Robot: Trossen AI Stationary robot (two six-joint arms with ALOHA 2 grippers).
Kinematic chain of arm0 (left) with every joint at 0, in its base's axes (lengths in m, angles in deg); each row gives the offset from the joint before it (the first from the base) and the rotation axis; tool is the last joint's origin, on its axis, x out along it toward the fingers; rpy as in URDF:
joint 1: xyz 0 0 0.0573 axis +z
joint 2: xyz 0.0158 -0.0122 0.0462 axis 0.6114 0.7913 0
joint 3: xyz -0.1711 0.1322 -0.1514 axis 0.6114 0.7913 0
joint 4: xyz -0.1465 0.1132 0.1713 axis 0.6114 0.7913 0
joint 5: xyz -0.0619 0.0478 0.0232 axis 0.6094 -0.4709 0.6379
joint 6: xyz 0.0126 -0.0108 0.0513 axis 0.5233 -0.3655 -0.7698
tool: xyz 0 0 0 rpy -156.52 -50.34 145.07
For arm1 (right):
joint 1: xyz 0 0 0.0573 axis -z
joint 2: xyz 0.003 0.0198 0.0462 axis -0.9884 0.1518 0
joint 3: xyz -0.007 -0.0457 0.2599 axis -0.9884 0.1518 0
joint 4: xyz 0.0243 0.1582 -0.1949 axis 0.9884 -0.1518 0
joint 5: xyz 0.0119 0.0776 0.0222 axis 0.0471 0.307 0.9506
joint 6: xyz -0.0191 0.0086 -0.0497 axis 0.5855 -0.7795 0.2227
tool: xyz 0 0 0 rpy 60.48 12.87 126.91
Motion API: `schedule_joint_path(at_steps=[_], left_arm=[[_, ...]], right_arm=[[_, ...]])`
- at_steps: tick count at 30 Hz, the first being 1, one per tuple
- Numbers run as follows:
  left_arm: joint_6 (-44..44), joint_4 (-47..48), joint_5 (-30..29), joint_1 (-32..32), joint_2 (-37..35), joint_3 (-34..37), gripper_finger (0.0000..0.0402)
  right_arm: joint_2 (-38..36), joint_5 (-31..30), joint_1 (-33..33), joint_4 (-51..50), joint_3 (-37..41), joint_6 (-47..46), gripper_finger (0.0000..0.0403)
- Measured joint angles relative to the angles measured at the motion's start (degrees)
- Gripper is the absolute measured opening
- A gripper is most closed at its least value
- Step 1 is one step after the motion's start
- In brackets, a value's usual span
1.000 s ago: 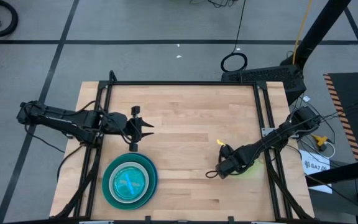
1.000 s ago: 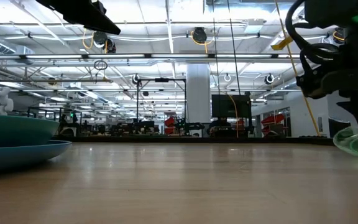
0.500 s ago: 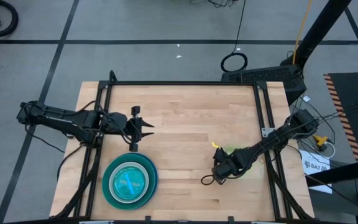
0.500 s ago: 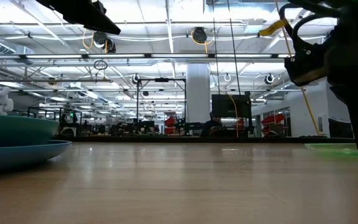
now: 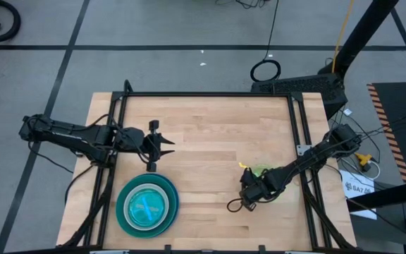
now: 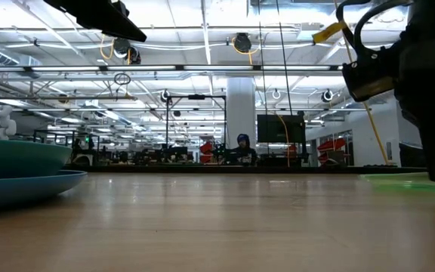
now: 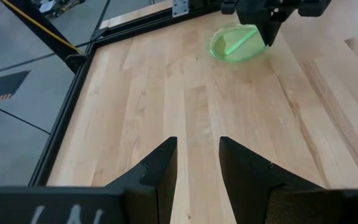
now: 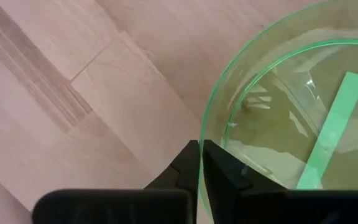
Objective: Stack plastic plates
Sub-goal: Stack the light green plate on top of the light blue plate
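The right claw (image 8: 200, 163) is pinched tight on the rim of the lime green plate (image 8: 291, 124), which lies at the right side of the desk (image 5: 210, 134). The left claw (image 7: 197, 163) hovers half open, holding nothing, just beyond the stack: a translucent cyan plate (image 5: 146, 208) nested in a teal plate (image 5: 123, 204) on a blue plate (image 5: 174, 201).

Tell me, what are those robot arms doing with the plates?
The right gripper has pinched shut on the rim of the lime green plate, on the table's right side. The left gripper waits open above the wood near the left edge. A stack of plates, blue and teal with a see-through cyan one on top, sits front left.
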Motion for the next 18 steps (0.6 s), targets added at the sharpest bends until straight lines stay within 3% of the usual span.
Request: schedule_joint_path(at_steps=[10, 18], left_arm=[[-2.6, 0.0, 0.0, 0.0, -0.9, 0.0, 0.0127], [0.9, 3.0, -1.1, 0.0, -9.3, 0.0, 0.0127]], right_arm=[[-0.1, 0.0, 1.5, -0.2, -4.3, 3.6, 0.0001], [-0.1, -1.7, 3.9, -0.1, -9.8, 7.5, 0.0001]])
